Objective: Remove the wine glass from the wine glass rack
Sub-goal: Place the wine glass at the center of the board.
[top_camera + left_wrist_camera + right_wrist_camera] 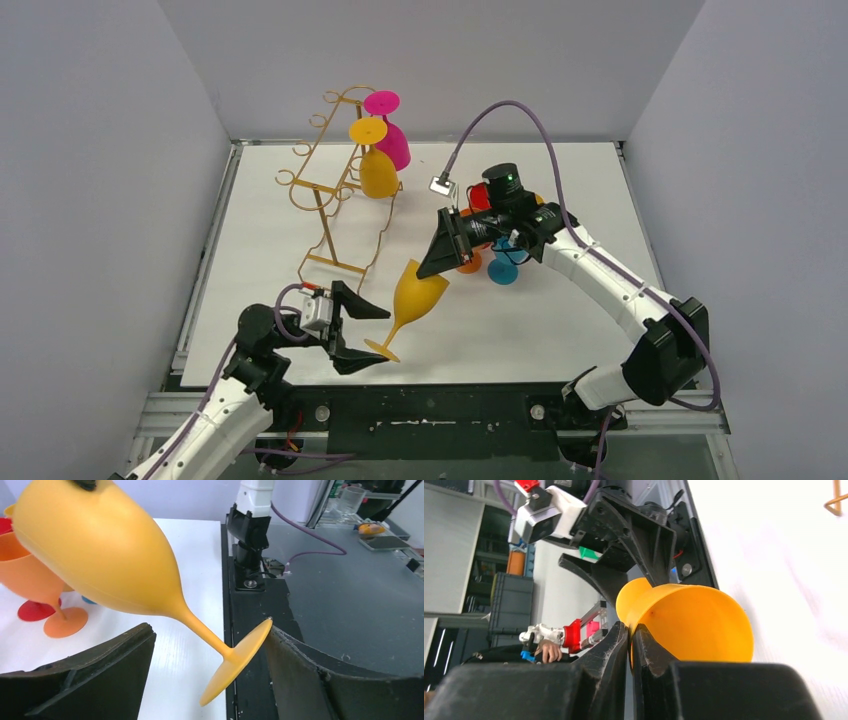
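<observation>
Pinching wine glass [418,292] rim: right jaws | left jaws wide, flanking its foot

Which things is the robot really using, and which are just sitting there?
Using: wine glass rack, yellow wine glass, right gripper pinching its rim, left gripper open around its foot.
Just sitting: orange glass, red glass, blue glass, hanging pink glass, hanging yellow glass.

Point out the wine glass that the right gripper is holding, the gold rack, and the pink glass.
held wine glass [420,290], top view, on its bowl.
wine glass rack [335,264], top view, on its base wire.
pink glass [398,148], top view, on its bowl.
</observation>
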### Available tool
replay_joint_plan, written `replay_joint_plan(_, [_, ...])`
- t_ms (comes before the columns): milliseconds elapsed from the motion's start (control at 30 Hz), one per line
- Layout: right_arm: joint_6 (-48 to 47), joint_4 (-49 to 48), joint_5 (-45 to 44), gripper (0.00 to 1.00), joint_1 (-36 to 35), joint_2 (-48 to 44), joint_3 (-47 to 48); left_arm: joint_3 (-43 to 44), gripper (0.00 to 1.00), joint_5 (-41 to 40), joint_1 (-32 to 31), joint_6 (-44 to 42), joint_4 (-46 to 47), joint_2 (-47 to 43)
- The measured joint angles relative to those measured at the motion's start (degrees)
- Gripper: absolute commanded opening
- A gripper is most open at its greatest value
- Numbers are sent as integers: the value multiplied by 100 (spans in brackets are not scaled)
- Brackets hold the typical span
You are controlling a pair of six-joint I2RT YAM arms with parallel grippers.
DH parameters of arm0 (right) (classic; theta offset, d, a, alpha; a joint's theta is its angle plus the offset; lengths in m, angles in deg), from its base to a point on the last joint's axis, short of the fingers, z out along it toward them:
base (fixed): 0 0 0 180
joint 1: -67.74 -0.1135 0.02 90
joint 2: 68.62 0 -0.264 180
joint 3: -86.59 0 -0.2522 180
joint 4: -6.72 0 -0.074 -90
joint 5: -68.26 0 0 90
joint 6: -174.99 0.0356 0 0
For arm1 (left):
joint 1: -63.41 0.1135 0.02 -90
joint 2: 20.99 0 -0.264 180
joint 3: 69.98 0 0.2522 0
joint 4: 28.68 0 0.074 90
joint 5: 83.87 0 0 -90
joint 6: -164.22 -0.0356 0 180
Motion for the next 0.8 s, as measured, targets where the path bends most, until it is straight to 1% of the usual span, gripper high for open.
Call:
replay_joint_plan(100, [-164, 210, -356, 0, 13, -33, 0, 0, 89, -229, 11, -44, -247, -160])
replay_joint_plan(167, [-317, 289, -737, 0, 11, -90, -28, 13, 92, -577, 22, -118, -433, -323])
replay_joint_plan(300, [-417, 358, -1209, 0, 11, -267, -140, 48, 97, -1204, 48, -273, -796, -730])
replay_joint_plan(433, [-422, 356, -1443, 0, 11, -431, -192, 48, 97, -1694, 55, -415, -1073, -1084])
replay_joint_plan(567, [-540, 479, -1875, 0, -4, -560, -195, 68, 97, -2234, 55, -507, -1357, -1246])
replay_joint_plan(633, [-640, 654, -2166, 0, -15, -599, -192, 92, 97, -2590, 55, -520, -1510, -1248])
replay_joint_plan(800, [-927, 1276, -3348, 0, -251, -682, -190, 350, 97, -3591, 57, -516, -2068, -1091])
